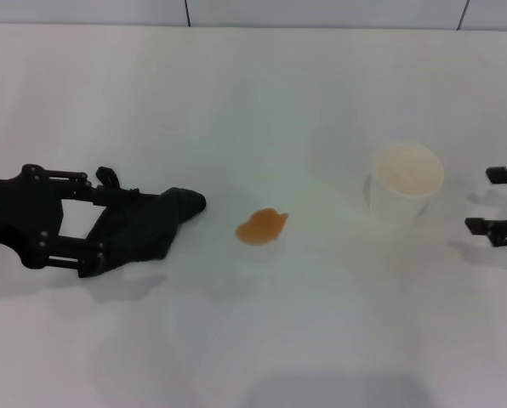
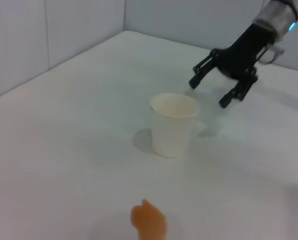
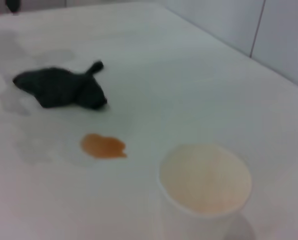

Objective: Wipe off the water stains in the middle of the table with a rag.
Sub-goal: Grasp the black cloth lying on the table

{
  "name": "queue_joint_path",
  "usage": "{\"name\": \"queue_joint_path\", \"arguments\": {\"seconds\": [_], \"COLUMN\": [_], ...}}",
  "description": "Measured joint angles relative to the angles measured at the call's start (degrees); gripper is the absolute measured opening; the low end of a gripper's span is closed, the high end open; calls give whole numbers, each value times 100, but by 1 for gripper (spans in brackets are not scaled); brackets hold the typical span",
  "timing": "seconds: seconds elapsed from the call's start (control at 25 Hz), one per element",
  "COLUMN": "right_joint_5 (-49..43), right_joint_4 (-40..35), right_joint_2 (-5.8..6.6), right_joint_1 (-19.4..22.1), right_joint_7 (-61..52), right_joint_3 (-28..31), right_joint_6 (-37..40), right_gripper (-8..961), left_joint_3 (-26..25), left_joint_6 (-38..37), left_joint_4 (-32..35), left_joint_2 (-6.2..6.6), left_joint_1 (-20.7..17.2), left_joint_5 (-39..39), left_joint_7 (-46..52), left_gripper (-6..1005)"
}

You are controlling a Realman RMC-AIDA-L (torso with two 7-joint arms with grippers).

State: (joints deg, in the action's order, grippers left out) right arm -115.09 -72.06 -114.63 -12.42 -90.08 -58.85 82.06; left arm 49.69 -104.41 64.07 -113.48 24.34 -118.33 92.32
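The near part of the white desk point(image 1: 262, 340) in the head view carries nothing, and the work begins a little farther out, where the left gripper point(image 1: 100, 223) reaches in from the left edge above the desk with the dark green-black rag point(image 1: 147, 225) below its black fingers. The fingers stand on either side of the cloth's rear part but are parted above it, so I judge the rag not held, and the bunched front end lies on the desk and points toward the middle. Just beyond that end, apart from it by a strip of bare desk, sits the orange-brown stain point(image 1: 261, 227), an irregular oval blotch with its outline whole and unsmeared. To my eye the wiping itself has not started: the cloth is not secured, and it has yet to touch the liquid, and everything from taking hold of the rag onward is left to do. Past the stain to the right, and slightly farther back, stands a white paper cup point(image 1: 404, 189), upright and open-topped, close enough to the stain that a wide sweep might nudge it. At the right edge of the head view the right gripper point(image 1: 497, 201) is beside the cup, its two fingers spread well apart with nothing between them; the left wrist view shows it above the desk behind the cup, moving.
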Motion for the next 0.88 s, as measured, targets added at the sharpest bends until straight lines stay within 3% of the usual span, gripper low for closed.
{"name": "queue_joint_path", "arguments": {"seconds": [0.32, 0.88], "right_joint_5": [-611, -607], "right_joint_4": [-652, -450], "right_joint_2": [-2, -45], "right_joint_1": [-409, -654], "right_joint_7": [-799, -879], "right_joint_3": [217, -406], "right_joint_6": [1082, 918], "right_gripper": [819, 816], "left_joint_3": [-4, 7], "left_joint_6": [89, 912], "left_joint_4": [0, -1], "left_joint_2": [97, 40], "left_joint_1": [45, 132], "left_joint_5": [-53, -1092], "left_joint_7": [44, 332], "left_gripper": [661, 655]}}
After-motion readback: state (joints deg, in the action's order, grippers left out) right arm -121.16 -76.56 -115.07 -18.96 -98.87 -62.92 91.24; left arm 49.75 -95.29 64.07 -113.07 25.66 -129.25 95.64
